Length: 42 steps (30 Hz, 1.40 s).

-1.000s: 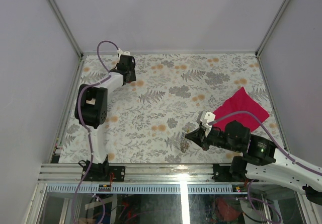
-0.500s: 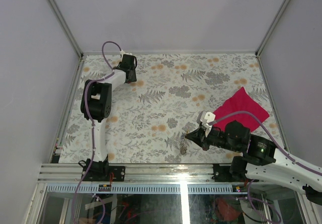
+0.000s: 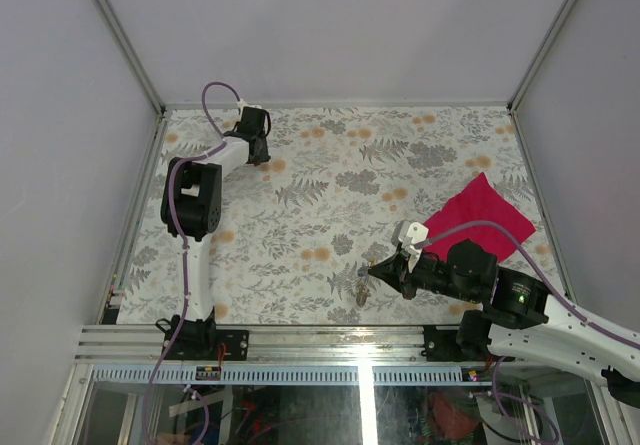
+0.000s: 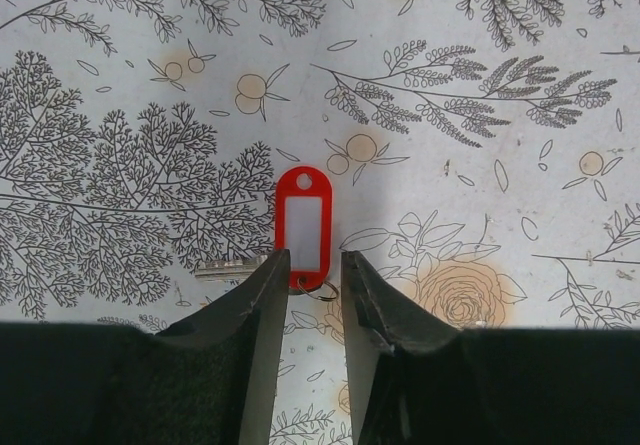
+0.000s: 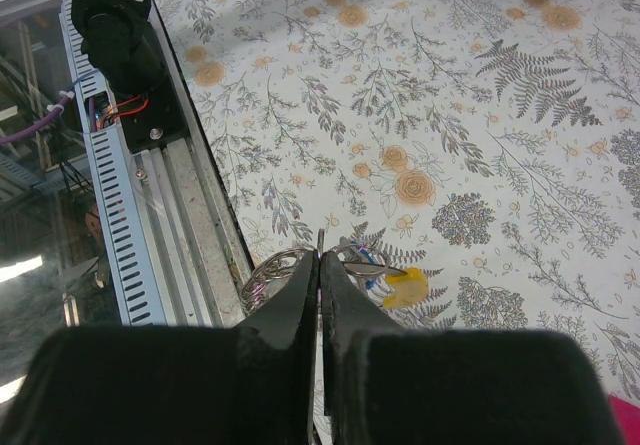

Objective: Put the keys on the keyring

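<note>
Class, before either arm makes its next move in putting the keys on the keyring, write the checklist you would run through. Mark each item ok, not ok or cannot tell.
1. Left gripper open: ok.
2. Red key lined up for a grasp: ok, its lower end sits in the gap between the left fingers.
3. Right gripper shut on the keyring: ok.
4. Yellow key already on the keyring: cannot tell, it lies close beside the loop.
5. Keyring's split opened for threading: cannot tell, too small.
6. Arms far apart: ok in the top view.
</note>
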Each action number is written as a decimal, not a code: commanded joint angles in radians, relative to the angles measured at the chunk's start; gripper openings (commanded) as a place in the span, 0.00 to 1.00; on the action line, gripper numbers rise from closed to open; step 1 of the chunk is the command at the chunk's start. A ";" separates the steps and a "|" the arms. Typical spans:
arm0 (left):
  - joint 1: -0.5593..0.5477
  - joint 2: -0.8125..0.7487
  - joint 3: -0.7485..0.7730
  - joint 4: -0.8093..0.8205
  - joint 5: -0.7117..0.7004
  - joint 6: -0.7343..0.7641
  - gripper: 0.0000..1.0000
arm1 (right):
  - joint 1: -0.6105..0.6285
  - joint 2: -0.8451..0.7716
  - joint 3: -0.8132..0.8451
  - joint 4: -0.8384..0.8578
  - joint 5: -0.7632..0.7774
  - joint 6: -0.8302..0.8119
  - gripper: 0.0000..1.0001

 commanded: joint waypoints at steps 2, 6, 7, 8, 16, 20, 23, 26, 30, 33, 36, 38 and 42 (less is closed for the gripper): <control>0.008 0.016 0.026 0.005 0.009 -0.009 0.32 | 0.006 -0.008 0.008 0.077 -0.009 0.012 0.00; 0.009 0.024 0.036 -0.005 0.019 -0.009 0.30 | 0.006 -0.012 0.009 0.076 -0.010 0.013 0.00; 0.009 0.025 0.039 -0.007 0.021 -0.009 0.29 | 0.007 -0.012 0.007 0.075 -0.010 0.014 0.00; 0.009 0.026 0.040 -0.008 0.023 -0.007 0.28 | 0.006 -0.013 0.008 0.075 -0.009 0.013 0.00; 0.009 0.023 0.033 -0.008 0.034 -0.004 0.18 | 0.005 -0.014 0.008 0.076 -0.009 0.015 0.00; 0.009 0.018 0.022 -0.004 0.045 0.003 0.16 | 0.006 -0.018 0.008 0.074 -0.009 0.016 0.00; 0.007 -0.005 -0.005 0.011 0.072 0.013 0.15 | 0.006 -0.022 0.009 0.074 -0.008 0.015 0.00; 0.007 -0.038 -0.046 0.034 0.117 0.025 0.13 | 0.006 -0.023 0.009 0.073 -0.006 0.015 0.00; 0.000 -0.071 -0.094 0.054 0.161 0.047 0.05 | 0.006 -0.022 0.009 0.077 -0.007 0.015 0.00; -0.003 -0.088 -0.121 0.062 0.173 0.054 0.01 | 0.006 -0.018 0.011 0.082 -0.012 0.016 0.00; -0.005 -0.102 -0.143 0.070 0.179 0.059 0.00 | 0.005 -0.014 0.012 0.082 -0.016 0.017 0.00; -0.006 -0.107 -0.153 0.075 0.181 0.065 0.00 | 0.005 -0.013 0.012 0.083 -0.017 0.018 0.00; -0.008 -0.118 -0.168 0.083 0.182 0.074 0.00 | 0.006 -0.012 0.013 0.087 -0.020 0.021 0.00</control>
